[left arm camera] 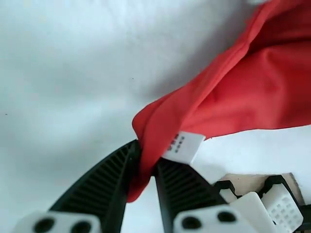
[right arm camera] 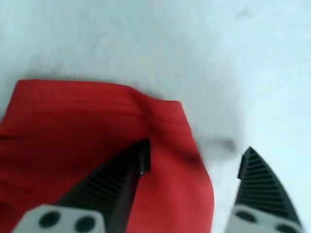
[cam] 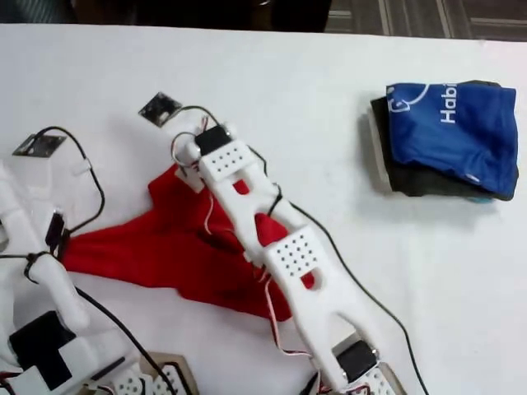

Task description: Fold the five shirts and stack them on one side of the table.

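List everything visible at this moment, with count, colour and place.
table: one, white, under everything.
red shirt: one, red, unfolded, lying on the table under the arms.
label: one, white, on the red shirt's edge beside the left gripper.
blue shirt: one, blue, folded, on top of the stack at the table's far side from the arms.
dark shirts: number unclear, dark, folded under the blue shirt.
cables: several, black, along the arms.
left gripper: one, black fingers, shut on the red shirt's end.
right gripper: one, black fingers, open over the red shirt's corner.
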Controlling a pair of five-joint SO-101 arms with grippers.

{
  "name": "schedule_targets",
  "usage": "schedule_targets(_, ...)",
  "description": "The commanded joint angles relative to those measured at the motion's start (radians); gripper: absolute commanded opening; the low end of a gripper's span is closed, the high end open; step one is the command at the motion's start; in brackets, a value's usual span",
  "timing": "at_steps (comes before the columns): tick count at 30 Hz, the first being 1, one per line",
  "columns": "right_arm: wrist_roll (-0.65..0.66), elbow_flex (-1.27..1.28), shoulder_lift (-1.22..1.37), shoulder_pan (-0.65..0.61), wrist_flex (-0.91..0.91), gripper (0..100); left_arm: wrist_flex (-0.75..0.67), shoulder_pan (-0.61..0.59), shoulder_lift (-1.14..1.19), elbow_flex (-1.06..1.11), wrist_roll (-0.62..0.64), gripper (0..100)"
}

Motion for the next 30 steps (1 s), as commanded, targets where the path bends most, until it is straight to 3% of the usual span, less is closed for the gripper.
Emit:
schedule_targets(1, 0.003, -0.129, 0.031, -0.016, 0.073, 11.5, -0.008, -0.005, -0.041, -0.073, -0.003, 3)
schedule_targets(2, 0.002, -0.152, 0.033, -0.012, 0.091, 2.2, -0.005, -0.005, -0.041, -0.088, -0.003, 3)
schedule_targets(3, -0.002, -0.178, 0.035, -0.004, 0.11, 0.9, -0.005, -0.003, -0.041, -0.104, -0.003, 3)
schedule_targets(4, -0.002, -0.209, 0.035, 0.008, 0.134, 4.9, -0.005, -0.003, -0.04, -0.119, -0.003, 3)
schedule_targets(9, -0.002, -0.371, 0.012, 0.096, 0.242, 1.9, 0.029, 0.051, -0.031, -0.197, -0.003, 3)
schedule_targets(19, -0.002, -0.341, -0.384, 0.314, 0.338, 1.9, 0.106, 0.232, -0.031, -0.547, 0.112, 3)
schedule_targets(30, -0.003, -0.256, -0.938, 0.355, 0.34, 1.9, 0.112, 0.255, -0.04, -1.07, 0.193, 3)
